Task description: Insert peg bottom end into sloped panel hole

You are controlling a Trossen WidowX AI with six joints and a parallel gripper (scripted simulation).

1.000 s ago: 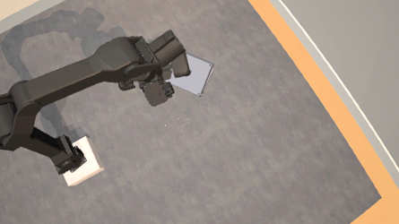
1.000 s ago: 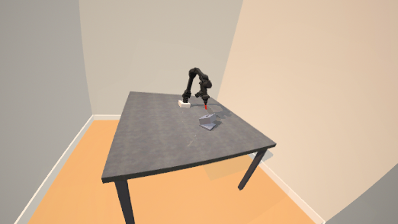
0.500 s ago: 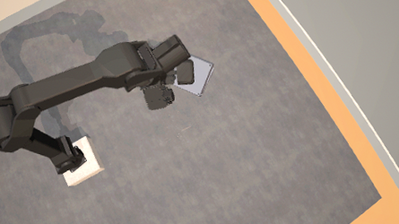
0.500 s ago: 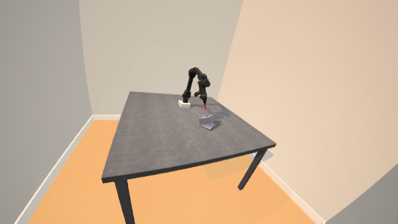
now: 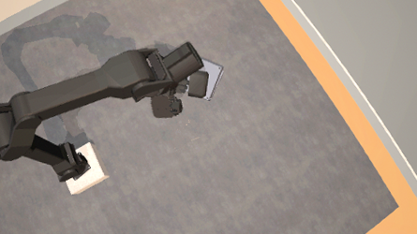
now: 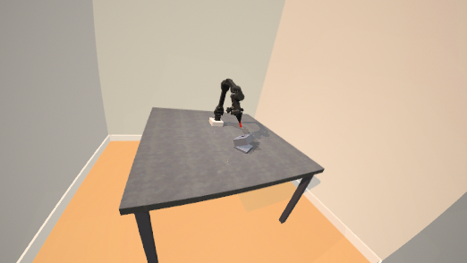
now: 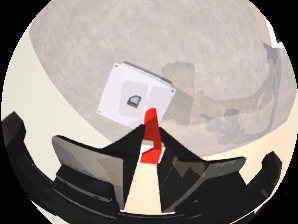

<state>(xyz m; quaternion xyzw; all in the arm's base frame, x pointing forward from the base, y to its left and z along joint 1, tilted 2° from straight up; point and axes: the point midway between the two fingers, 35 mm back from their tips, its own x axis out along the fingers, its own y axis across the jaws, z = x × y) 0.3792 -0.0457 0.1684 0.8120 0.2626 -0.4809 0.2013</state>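
Gripper (image 6: 240, 120) (image 7: 151, 131)'s pinched nearly shut on a faceted red peg (image 6: 241, 125) (image 7: 152, 127) (shiny-looking thing), smooth pale panel (image 6: 243, 140) (image 7: 132, 97) beyond its tips.

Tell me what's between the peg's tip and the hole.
Just bare panel face, in the wrist view: nothing stands between the red peg and the hole there.
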